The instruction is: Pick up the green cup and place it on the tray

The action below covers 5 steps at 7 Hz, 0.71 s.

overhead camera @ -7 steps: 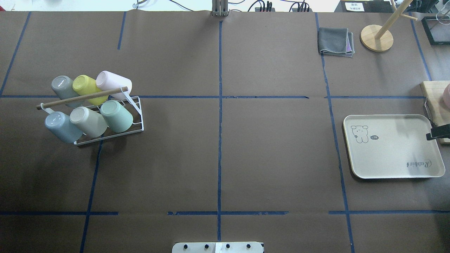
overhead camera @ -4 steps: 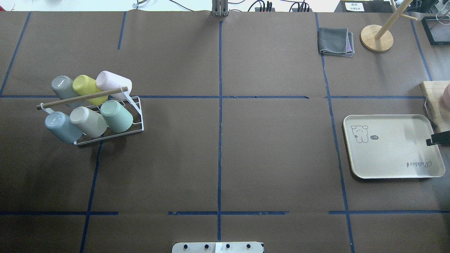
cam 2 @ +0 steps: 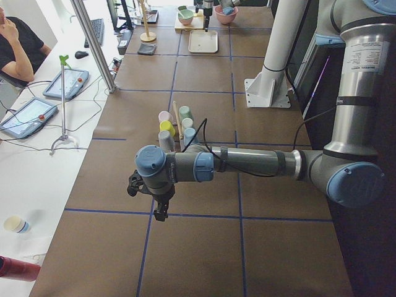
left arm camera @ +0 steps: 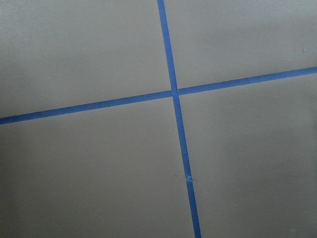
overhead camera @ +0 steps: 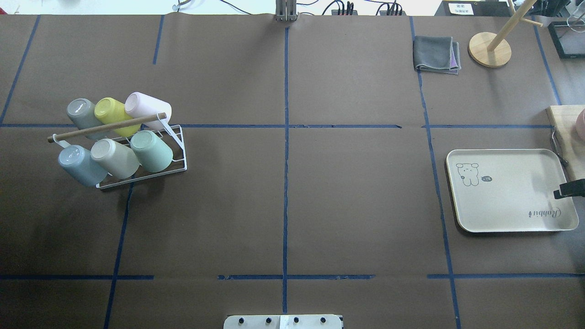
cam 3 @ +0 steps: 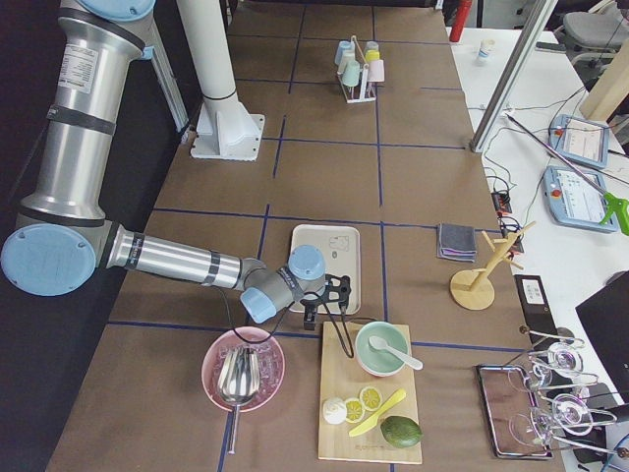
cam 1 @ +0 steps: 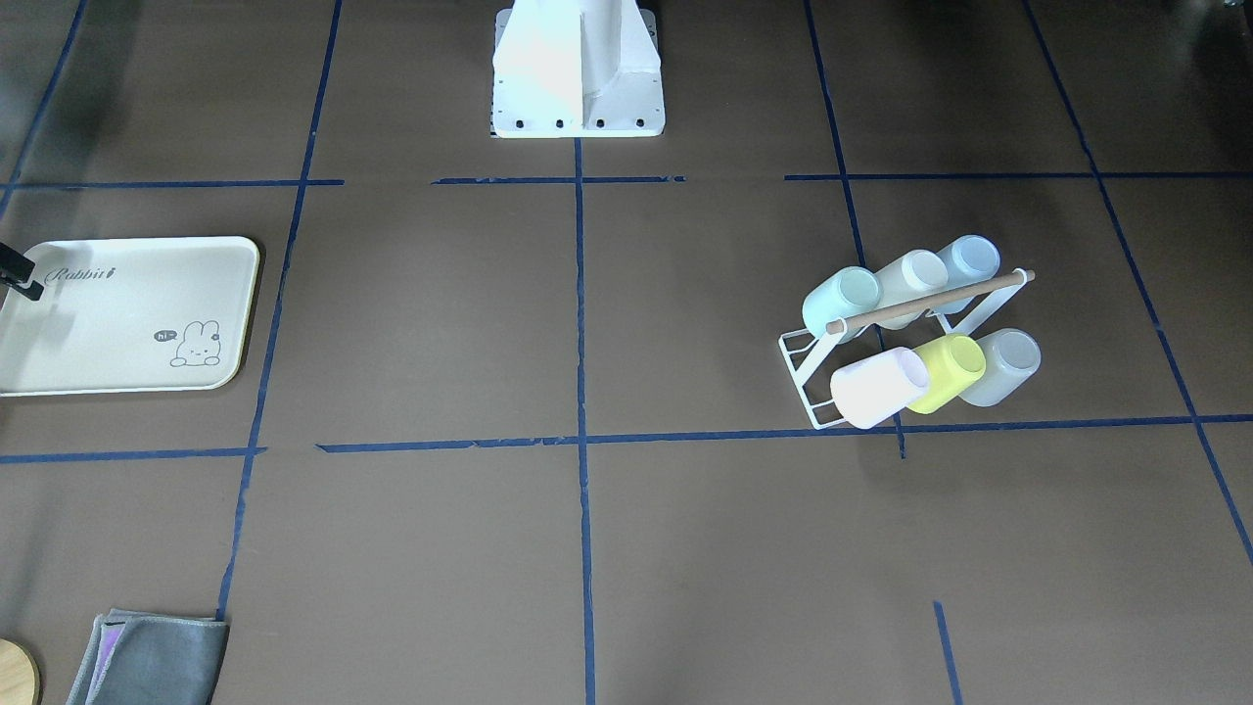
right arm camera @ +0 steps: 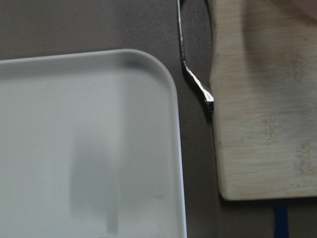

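The left gripper [cam 2: 159, 213] hangs over bare taped table [cam 2: 204, 260], finger spacing unclear. Beyond, the green cup [overhead camera: 153, 151] lies tilted in a white wire rack [overhead camera: 184, 153] beside a beige cup [overhead camera: 114, 158]. Farthest, the right gripper [overhead camera: 562, 190] overhangs the tray [overhead camera: 502, 201], its state also indiscernible.

"Rabbit" in grey script along one long rim of the tray [cam 1: 127, 323], upright in the front-facing view and upside down in the overhead one. "hi" inside a small dark speech bubble [cam 1: 164, 336] just beside the bunny drawing [cam 1: 199, 345] on the same tray. Too small to read: print on the white label [cam 2: 363, 57] on the left arm [cam 2: 247, 164], and on the white sign [overhead camera: 460, 7] past the table's far edge.
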Each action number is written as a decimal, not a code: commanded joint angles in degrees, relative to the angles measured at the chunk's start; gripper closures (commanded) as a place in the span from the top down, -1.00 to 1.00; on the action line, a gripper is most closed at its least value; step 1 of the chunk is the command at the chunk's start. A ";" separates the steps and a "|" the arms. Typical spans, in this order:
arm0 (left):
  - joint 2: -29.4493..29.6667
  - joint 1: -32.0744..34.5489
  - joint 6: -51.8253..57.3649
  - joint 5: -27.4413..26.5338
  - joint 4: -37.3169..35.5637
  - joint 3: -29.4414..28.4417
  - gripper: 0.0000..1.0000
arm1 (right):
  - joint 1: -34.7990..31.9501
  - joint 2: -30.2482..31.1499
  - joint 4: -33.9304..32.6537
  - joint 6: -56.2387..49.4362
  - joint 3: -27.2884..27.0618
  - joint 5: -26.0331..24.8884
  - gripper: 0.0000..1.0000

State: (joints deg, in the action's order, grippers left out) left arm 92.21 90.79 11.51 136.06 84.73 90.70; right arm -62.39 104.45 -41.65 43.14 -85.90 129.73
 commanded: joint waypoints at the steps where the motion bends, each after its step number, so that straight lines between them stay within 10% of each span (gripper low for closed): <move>1: 0.07 0.00 0.00 0.00 0.00 0.00 1.00 | 1.22 0.49 0.17 -0.07 0.03 0.26 0.97; 5: 0.25 0.00 0.00 0.00 0.00 0.00 1.00 | 1.04 0.75 0.61 0.02 -0.14 -0.18 0.34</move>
State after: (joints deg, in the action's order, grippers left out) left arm 92.37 90.79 11.51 136.05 84.73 90.70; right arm -61.27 105.05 -41.15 43.14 -86.07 129.77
